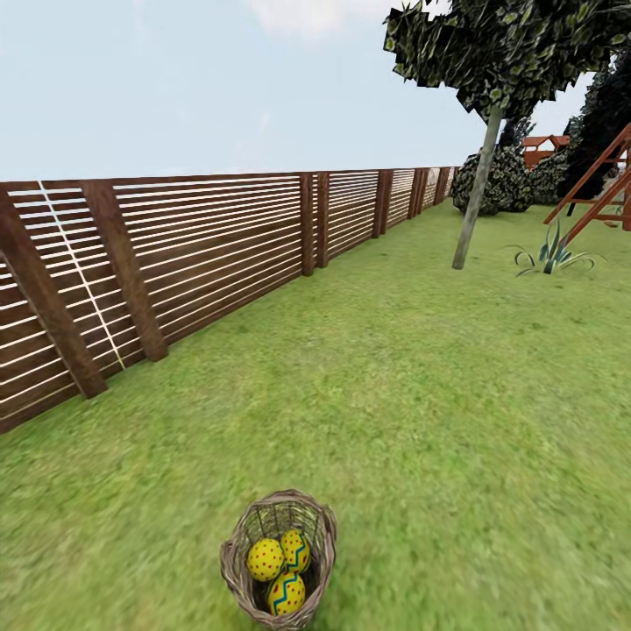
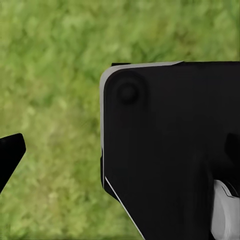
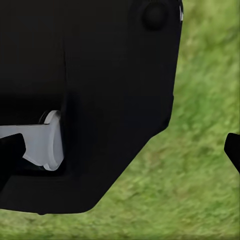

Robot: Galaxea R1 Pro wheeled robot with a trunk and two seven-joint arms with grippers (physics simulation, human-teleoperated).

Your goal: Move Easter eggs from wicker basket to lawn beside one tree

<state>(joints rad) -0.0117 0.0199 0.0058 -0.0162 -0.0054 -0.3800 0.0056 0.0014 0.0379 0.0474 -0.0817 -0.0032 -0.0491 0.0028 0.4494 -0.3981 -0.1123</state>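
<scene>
Three dotted yellow Easter eggs (image 1: 280,567) in upright wicker basket (image 1: 238,548) on lawn (image 1: 421,394), slim-trunked tree (image 1: 476,193) well apart, seemingly leaning

Left wrist camera showed large black body panel (image 2: 175,150) with pale edge trim, blocking much of my view. One dark left fingertip (image 2: 10,155) poked in at frame edge. Right wrist camera showed similar black panel (image 3: 90,100), white cylindrical fitting (image 3: 45,140) beside it, dark right fingertips (image 3: 233,150) at both frame edges. I couldn't judge jaw spacing on either gripper.
</scene>
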